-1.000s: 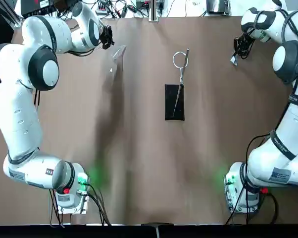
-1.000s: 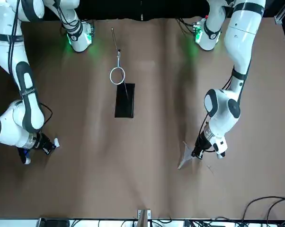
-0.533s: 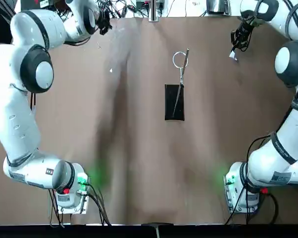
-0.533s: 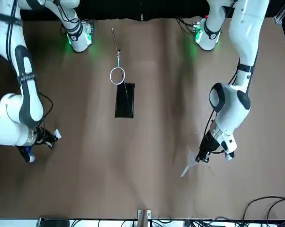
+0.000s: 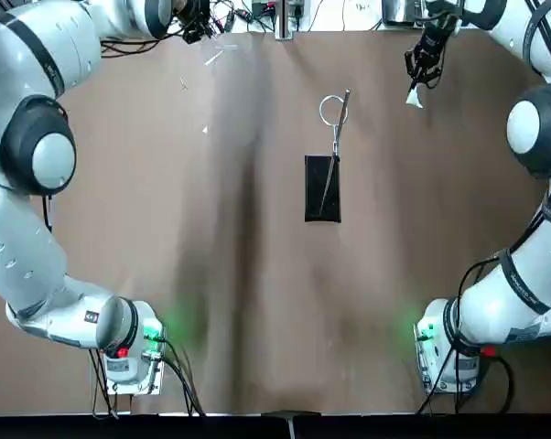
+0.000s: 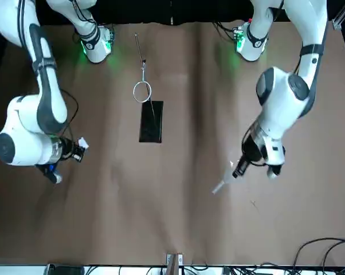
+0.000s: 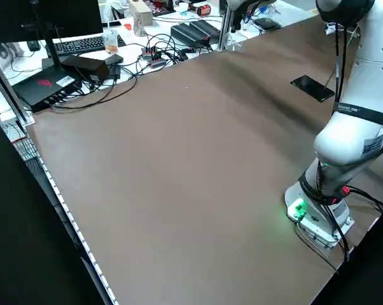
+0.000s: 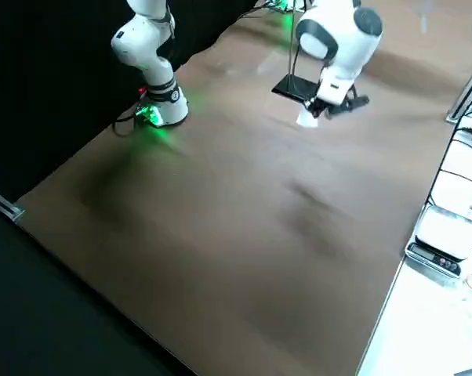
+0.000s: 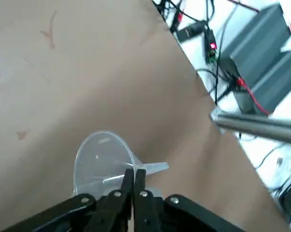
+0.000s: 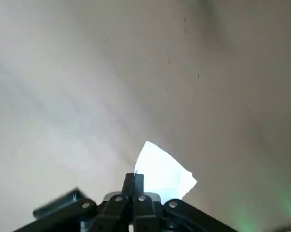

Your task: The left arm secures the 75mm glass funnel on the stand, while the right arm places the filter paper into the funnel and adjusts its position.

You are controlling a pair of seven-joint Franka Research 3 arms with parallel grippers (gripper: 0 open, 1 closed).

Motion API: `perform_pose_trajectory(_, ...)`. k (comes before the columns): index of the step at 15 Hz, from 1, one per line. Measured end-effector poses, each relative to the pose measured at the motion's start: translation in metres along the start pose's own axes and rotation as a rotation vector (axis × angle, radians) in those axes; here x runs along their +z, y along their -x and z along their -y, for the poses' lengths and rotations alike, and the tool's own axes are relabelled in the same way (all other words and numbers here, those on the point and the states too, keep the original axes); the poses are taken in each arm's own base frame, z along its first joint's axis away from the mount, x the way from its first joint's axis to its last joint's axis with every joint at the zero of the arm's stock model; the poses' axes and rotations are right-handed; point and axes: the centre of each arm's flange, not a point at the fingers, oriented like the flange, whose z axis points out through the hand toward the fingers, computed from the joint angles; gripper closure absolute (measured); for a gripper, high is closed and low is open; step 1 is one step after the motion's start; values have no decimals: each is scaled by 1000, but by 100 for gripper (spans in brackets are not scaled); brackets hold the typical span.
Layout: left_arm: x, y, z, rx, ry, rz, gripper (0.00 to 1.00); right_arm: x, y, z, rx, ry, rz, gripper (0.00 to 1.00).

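Both pieces are in hand and neither is placed, so the task looks to be in its early part. The left claw (image 9: 134, 175) is clamped on the funnel (image 9: 99, 162), its fingers pressed together where the clear cone narrows toward the stem; it is held at the far edge of the counter (image 5: 285, 293), left of the middle. The right claw (image 10: 134, 178) is clamped on the paper (image 10: 162, 171), in toward the counter's far edge on the right-hand side. The white piece pokes out beyond the fingertips; how it is folded cannot be told. Between the two, and nearer the bases than either claw, the stand (image 5: 322, 199) has its black plate on the counter and its ring (image 5: 332, 96) on the side toward the far edge, with nothing seated in it. What is done, then, is the gripping of both pieces. Left to do: the left claw has to bring the funnel over, turn it stem down and settle it in the ring; only after that should the right claw lower the paper into the cone and adjust how it sits. The paper's part seems to wait on the funnel's.
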Motion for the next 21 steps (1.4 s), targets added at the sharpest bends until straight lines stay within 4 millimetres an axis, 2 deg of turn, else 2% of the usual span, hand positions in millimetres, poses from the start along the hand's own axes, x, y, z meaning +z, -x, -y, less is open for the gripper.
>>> perform_pose_trajectory(3,-13,41,-16,120,-9,-4,97,-22,37,23,21,13,-3,99)
perform_pose_trajectory(7,-22,95,-33,290,7,-1,97,-40,85,57,77,64,-7,99)
perform_pose_trajectory(8,-26,112,-38,323,17,11,97,-45,93,66,87,63,-20,99)
perform_pose_trajectory(9,-34,142,-45,375,36,27,97,-57,104,74,84,60,-29,99)
perform_pose_trajectory(12,-41,180,-51,460,51,41,97,-75,116,72,55,68,-19,99)
perform_pose_trajectory(15,-42,199,-51,535,47,53,97,-90,132,73,7,56,-27,99)
perform_pose_trajectory(18,-47,199,-51,633,-21,78,97,-91,142,79,-26,50,-22,99)
perform_pose_trajectory(21,-63,195,-56,697,-101,111,97,-88,150,86,-32,48,-13,99)
